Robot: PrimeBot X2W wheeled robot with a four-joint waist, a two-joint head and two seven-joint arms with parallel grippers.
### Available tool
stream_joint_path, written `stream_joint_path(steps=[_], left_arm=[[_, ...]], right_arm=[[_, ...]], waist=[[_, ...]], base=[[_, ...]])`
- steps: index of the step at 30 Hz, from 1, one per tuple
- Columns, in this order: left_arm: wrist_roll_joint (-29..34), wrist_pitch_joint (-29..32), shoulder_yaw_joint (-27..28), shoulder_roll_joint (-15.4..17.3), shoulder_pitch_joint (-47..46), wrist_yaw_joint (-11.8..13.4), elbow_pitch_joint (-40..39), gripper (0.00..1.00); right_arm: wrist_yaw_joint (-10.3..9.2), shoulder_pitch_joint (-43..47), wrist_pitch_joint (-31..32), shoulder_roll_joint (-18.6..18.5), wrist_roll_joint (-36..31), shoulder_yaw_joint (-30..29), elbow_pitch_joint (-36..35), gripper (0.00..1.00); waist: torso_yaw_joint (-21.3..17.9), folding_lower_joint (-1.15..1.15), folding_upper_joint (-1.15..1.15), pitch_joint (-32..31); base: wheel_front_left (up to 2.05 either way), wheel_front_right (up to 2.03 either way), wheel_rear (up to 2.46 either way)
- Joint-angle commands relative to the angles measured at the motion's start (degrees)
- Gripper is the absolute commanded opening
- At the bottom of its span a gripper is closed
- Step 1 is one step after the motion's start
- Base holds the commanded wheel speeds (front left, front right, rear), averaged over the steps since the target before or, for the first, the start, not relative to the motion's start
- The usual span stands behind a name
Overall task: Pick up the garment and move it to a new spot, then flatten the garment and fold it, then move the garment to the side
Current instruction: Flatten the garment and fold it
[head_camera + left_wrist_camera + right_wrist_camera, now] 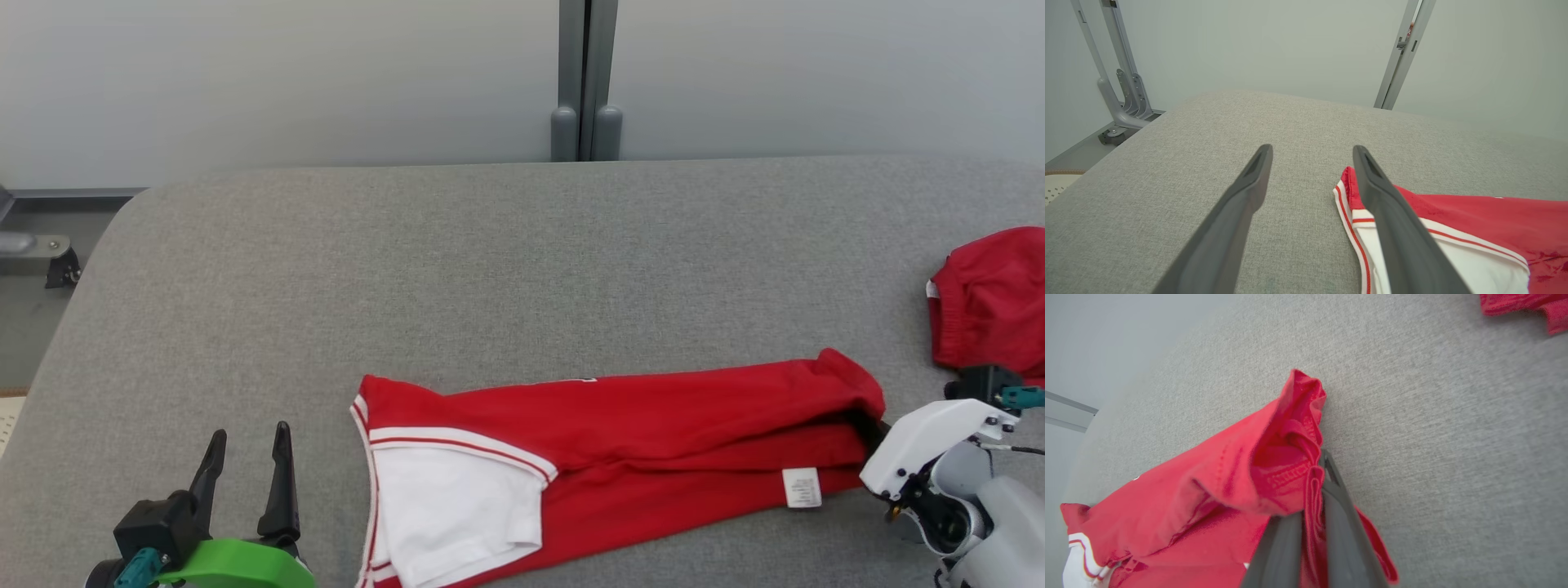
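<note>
The garment [653, 441] is red with a white, red-striped panel at its left end, lying as a long band across the near part of the grey table [490, 269]. My right gripper [872, 426] is at the band's right end, and in the right wrist view it [1318, 469] is shut on a bunched fold of the red hem [1290, 457], which stands lifted off the table. My left gripper [251, 430] stands open just left of the garment's white end. In the left wrist view its fingers [1312, 150] have nothing between them, and the right finger overlaps the garment's corner [1474, 220].
A second red cloth [992, 302] lies bunched at the table's right edge, close beyond my right arm. A grey post [586, 82] stands behind the table against the pale wall. The table's rounded left corner [122, 220] drops to the floor.
</note>
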Motion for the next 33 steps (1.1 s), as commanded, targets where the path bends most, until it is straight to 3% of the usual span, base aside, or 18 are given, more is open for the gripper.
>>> stream_joint_path(steps=[1, 7, 15, 21, 25, 33], left_arm=[[0.2, -0.2, 0.3, -0.1, 0.2, -0.2, 0.2, 1.00], [0.2, -0.2, 0.5, -0.1, 0.5, -0.1, 0.6, 1.00], [0.2, -0.1, 0.3, 0.0, 0.4, 0.1, 0.8, 1.00], [0.1, 0.0, 0.1, 0.5, -0.4, 0.3, 0.5, 1.00], [0.2, 0.4, -0.7, 0.3, -1.2, 0.2, 0.4, 1.00], [0.0, 0.6, -1.4, 0.1, -1.7, -0.1, 1.0, 1.00]], right_arm=[[-0.07, -0.7, -0.9, -1.2, -0.4, -0.7, 0.1, 0.00], [-0.06, -1.5, -2.3, -1.7, 1.1, -2.6, -2.7, 0.00], [-0.04, 1.8, -0.5, 2.1, 4.9, -0.8, -15.6, 0.00], [-0.03, 3.8, 1.5, 7.3, 6.6, 2.7, -23.2, 0.00], [-0.02, 4.0, 1.8, 12.3, 7.2, 6.2, -23.2, 0.00], [-0.02, 1.8, -1.5, 15.3, 8.0, 13.0, -17.9, 0.00]], waist=[[-0.1, 0.00, 0.00, -0.2], [-0.4, 0.00, 0.00, -0.6], [0.5, 0.00, 0.00, -1.2], [2.5, 0.00, 0.00, -1.5], [6.0, 0.00, 0.00, -1.7], [12.0, 0.00, 0.00, -1.0]], base=[[0.00, 0.00, 0.00], [0.00, 0.00, 0.00], [0.00, 0.00, 0.00], [0.00, 0.00, 0.00], [0.00, 0.00, 0.00], [0.00, 0.00, 0.00]])
